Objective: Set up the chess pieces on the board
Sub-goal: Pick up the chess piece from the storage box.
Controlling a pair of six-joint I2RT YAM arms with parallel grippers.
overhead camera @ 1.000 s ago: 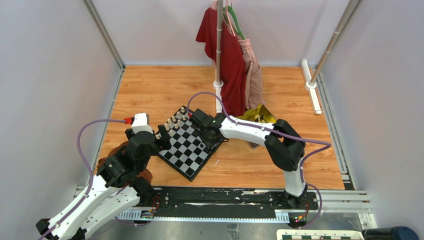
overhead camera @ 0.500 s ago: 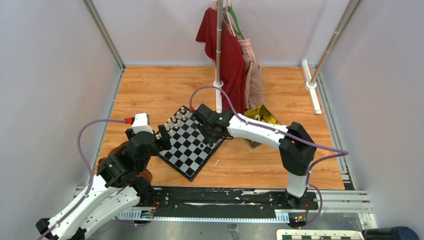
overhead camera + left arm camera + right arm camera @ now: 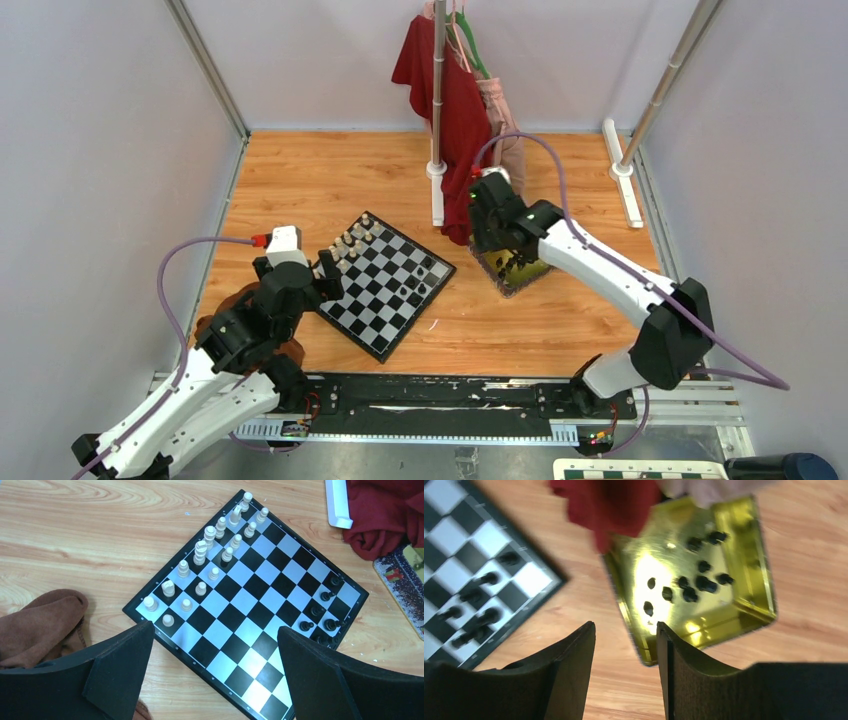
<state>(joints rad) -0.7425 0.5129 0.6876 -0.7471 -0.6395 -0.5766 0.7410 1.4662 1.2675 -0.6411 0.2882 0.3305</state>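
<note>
While the right claw (image 3: 625, 630) hangs over the near edge of the gold tray (image 3: 760, 555), its fingers are spread with a clear gap and nothing between them. The loose black pieces (image 3: 690, 595) lie scattered on the tray floor just ahead of the fingertips, slightly right, none touching the claw. A red cloth (image 3: 609, 505) hangs over the tray's far left corner. The wrist view is blurred, so I can't type the pieces.

The board (image 3: 250, 605) sits on the wooden table (image 3: 300, 180), well left of the right claw, with only its black-side corner in that wrist view. The tray is apart from the board, off its right corner.

The left claw (image 3: 215, 630) is spread wide and holds nothing. It hovers at the board's near edge, and the board fills the gap between its fingers. The cream pieces (image 3: 200, 555) stand ahead and left of it in two rows along the board's left edge, all upright. The black pieces (image 3: 320, 615), only a handful, are clustered at the corner ahead and right, close to the right finger. A brown cloth (image 3: 40, 620) lies on the table beside the left finger.
</note>
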